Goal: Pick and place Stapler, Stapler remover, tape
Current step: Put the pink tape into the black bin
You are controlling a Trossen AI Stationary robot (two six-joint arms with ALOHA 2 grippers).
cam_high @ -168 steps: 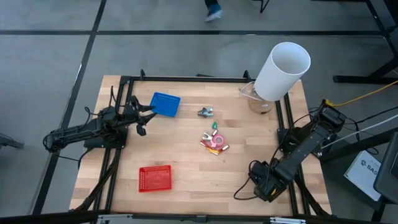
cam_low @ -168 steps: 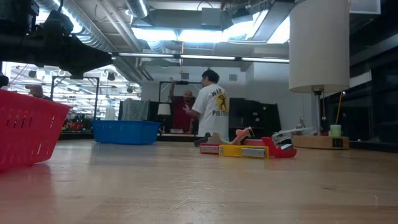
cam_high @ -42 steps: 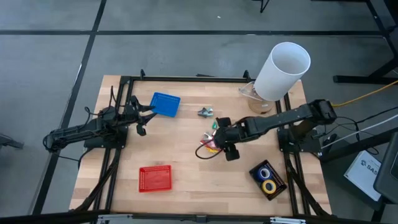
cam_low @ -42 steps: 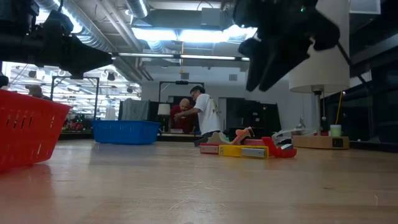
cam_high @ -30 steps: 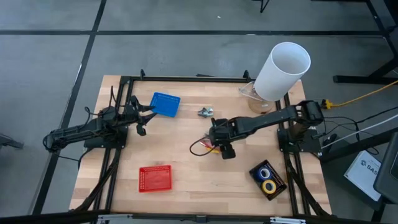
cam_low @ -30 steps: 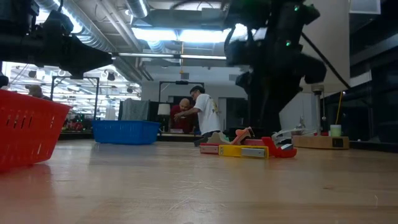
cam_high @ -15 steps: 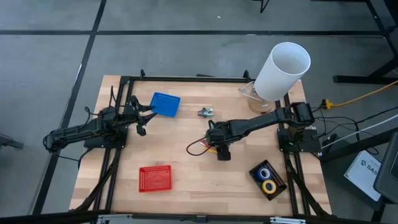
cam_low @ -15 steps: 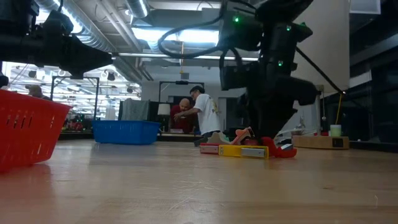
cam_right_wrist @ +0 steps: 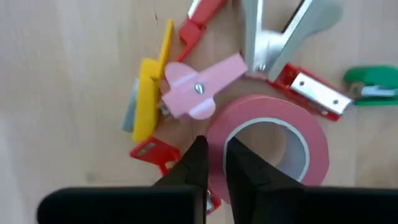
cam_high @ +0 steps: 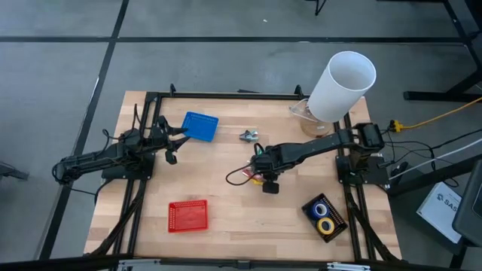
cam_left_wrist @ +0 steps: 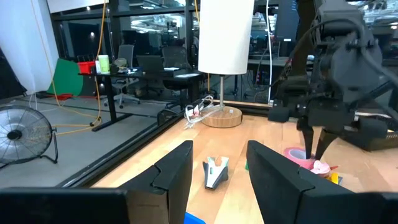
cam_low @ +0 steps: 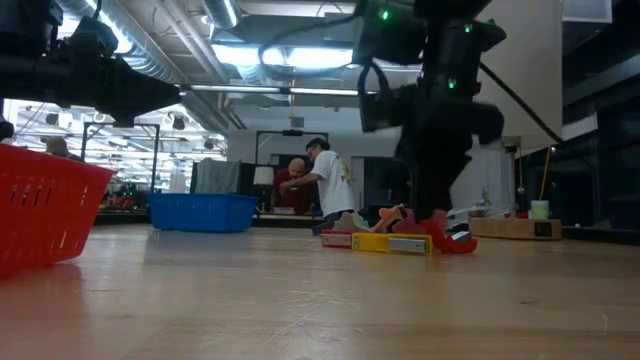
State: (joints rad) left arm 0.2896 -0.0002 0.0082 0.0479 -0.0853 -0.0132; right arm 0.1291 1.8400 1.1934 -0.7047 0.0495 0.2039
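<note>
A pale wooden desk (cam_high: 226, 203) stands on a grey floor (cam_high: 68, 75) crossed by dark lines. Beyond it, bright ceiling lights (cam_low: 300, 55), exposed ducts (cam_low: 175, 75) and glass partitions; a fan (cam_left_wrist: 25, 140) stands at the left.

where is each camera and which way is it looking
High view: overhead, looking straight down; both arms, right claw over the pile.
Low view: table-top height, level across the table; right arm above the staplers.
Left wrist view: behind the open left claw, facing the stapler remover.
Right wrist view: directly above, claw shut on the pink tape rim.
Shared: both wrist views show the pink tape.
</note>
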